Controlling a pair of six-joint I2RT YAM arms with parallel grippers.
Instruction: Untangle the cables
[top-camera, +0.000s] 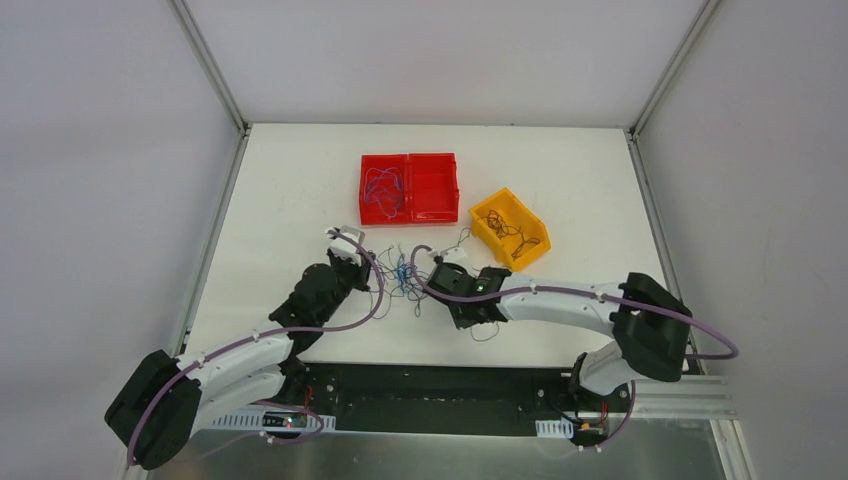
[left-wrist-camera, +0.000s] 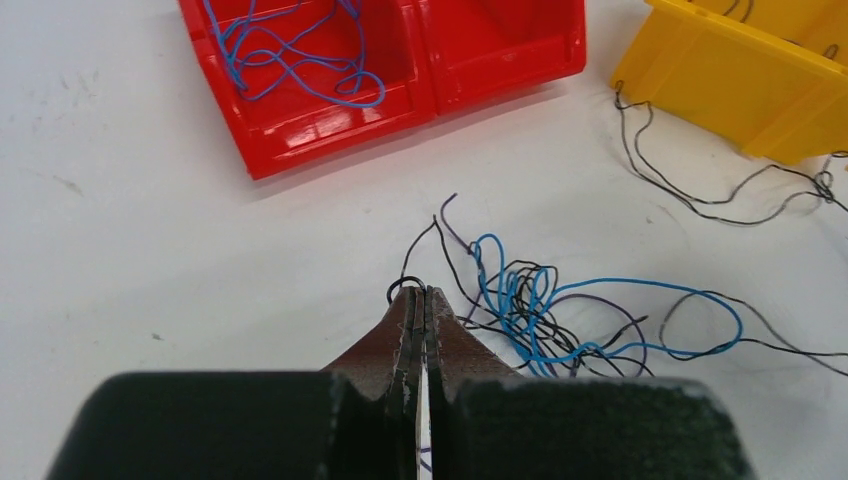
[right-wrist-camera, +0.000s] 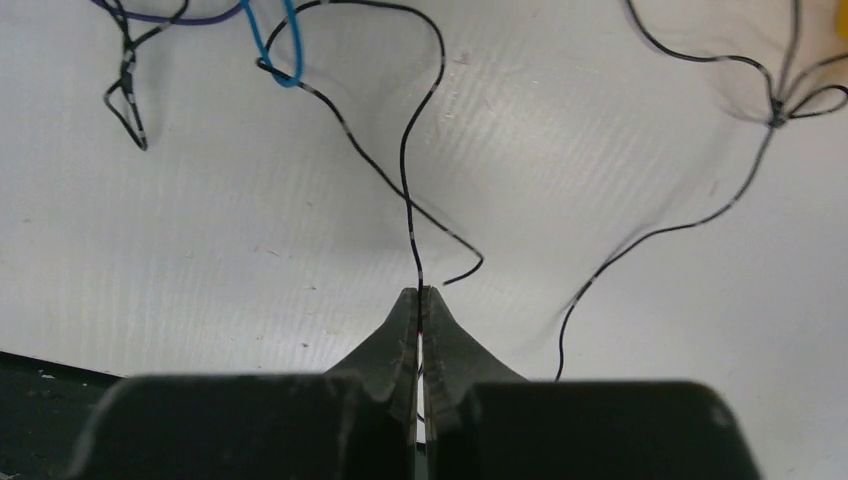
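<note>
White table fills the floor of a booth with pale grey walls and metal corner posts; the surface is scuffed here and there.

On the left, the left gripper is raised over the table with its fingers pressed together. In its wrist view, the left gripper has a dark strand curling into a small loop right at its tips, and a purple thread shows in the slit between the fingers, so it pinches part of the bunch.

Just to its right, between the two arms, lie the cables, a loose knot of blue, purple and black wires on the bare table. Behind them stands a red bin with two compartments; the left one holds blue wires.

Right of the knot, the right gripper is closed too: in its wrist view, the right gripper nips a single black cable that runs straight up from its tips.

Farthest right sits a yellow bin, set at an angle, with dark wires inside.
</note>
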